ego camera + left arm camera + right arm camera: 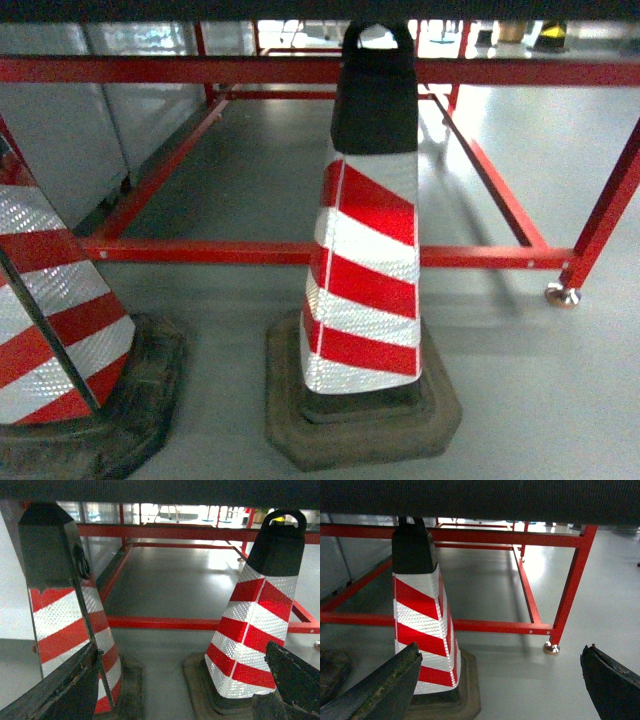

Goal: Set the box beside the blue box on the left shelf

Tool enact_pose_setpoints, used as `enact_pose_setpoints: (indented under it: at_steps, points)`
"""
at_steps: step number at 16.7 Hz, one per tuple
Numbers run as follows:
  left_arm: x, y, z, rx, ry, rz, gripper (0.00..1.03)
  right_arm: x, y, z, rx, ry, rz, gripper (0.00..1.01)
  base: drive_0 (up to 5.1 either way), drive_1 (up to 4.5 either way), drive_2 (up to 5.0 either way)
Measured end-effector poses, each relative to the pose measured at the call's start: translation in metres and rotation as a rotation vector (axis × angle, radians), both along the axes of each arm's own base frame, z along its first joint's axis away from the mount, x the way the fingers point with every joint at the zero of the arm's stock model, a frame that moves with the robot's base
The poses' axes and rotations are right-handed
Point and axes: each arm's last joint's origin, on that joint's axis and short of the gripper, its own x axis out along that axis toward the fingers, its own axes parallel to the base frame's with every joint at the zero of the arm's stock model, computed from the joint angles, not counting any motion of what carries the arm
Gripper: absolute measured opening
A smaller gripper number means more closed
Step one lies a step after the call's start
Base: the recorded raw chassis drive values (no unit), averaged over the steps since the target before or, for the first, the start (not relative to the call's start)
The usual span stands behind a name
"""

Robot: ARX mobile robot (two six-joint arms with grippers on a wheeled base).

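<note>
The box, the blue box and the left shelf are out of view in all three views. In the left wrist view my left gripper [182, 652] is open, its dark fingers [65, 692] wide apart with nothing but traffic cones and grey floor between them. My right gripper [500, 652] is open too in the right wrist view, with a traffic cone and floor between its fingers [612, 682]. Neither gripper shows in the head view.
Two red-and-white striped traffic cones stand on the grey floor, one ahead [365, 260] and one at the left [50, 310]. Behind them runs a low red metal frame [200, 250] with a footed leg [562, 293]. A dark surface [480, 497] spans the top of each view.
</note>
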Motion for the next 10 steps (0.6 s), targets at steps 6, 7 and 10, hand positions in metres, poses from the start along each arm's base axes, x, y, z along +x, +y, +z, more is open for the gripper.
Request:
enact_pose_setpoints:
  at_steps: [6, 7, 10]
  points:
    - [0.0, 0.0, 0.0001, 0.0, -0.001, 0.001, 0.98, 0.0, 0.0, -0.0001, 0.005, 0.001, 0.0, 0.98, 0.0, 0.0, 0.0]
    - [0.0, 0.0, 0.0001, -0.001, -0.001, 0.002, 0.98, 0.0, 0.0, -0.0001, 0.003, 0.001, 0.002, 0.98, 0.0, 0.0, 0.0]
    - [0.0, 0.0, 0.0001, 0.0, -0.001, 0.001, 0.98, 0.0, 0.0, -0.0001, 0.006, 0.001, 0.0, 0.98, 0.0, 0.0, 0.0]
